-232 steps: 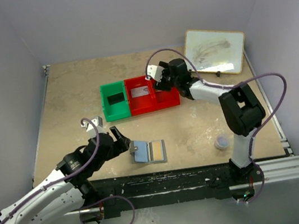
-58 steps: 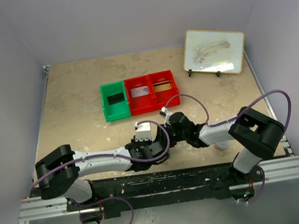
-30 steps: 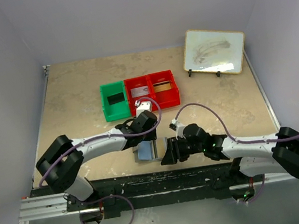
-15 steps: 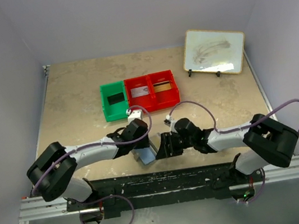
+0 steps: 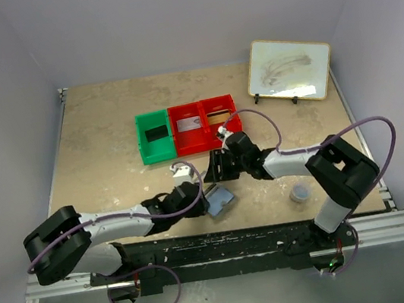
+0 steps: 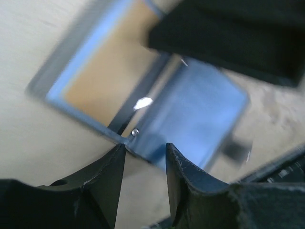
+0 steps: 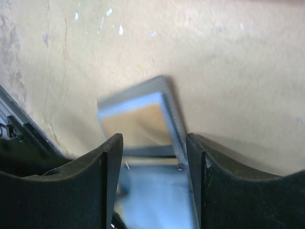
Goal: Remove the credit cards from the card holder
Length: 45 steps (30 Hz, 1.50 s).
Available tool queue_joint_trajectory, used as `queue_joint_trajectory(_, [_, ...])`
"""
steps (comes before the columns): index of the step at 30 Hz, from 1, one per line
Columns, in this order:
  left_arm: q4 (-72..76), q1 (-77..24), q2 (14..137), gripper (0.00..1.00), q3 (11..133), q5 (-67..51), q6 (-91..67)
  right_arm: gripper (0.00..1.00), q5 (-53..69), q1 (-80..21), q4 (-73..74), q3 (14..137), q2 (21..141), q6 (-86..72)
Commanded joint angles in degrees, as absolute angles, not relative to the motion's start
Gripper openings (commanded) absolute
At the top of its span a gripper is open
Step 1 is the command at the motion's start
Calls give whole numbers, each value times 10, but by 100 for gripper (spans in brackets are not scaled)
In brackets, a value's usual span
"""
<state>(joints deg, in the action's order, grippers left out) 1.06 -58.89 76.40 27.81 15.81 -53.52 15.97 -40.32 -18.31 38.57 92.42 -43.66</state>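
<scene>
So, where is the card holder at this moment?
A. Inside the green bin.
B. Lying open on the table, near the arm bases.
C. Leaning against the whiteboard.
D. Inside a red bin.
B: the card holder lies open on the bare table, on the near side of the green bin and the red bins, and the left wrist view shows both its halves spread apart.

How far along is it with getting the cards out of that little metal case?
Nearly finished, it seems. Done: a gold card and a pale card lie in the red bin. In hand: nothing. The left gripper and right gripper are open by the card holder, which lies open, one half still holding a tan card, the other showing only shiny metal. Left: probably just taking out the tan card and pulling the arms away.
</scene>
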Motion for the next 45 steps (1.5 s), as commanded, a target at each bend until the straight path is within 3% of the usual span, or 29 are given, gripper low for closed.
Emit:
queue_joint_trajectory(1, [60,-667,801,37,273,172,-632,59,144,-411,-101,463,957,-363])
queue_joint_trajectory(7, [68,-711,817,37,282,240,-697,59,140,-411,-47,515,973,-315])
queue_joint_trajectory(14, [3,-721,725,39,291,304,-661,57,5,-412,32,509,853,-325])
queue_joint_trajectory(19, [-26,-709,651,40,289,325,-622,51,91,-412,-52,443,782,-367])
queue_joint_trajectory(25, [-56,-642,675,35,324,294,-596,45,175,-414,-212,333,778,-476])
queue_joint_trajectory(34, [24,-605,716,35,349,211,-565,44,190,-419,-223,299,821,-477])
queue_joint_trajectory(45, [-40,-605,774,31,374,236,-556,41,189,-419,-259,287,869,-491])
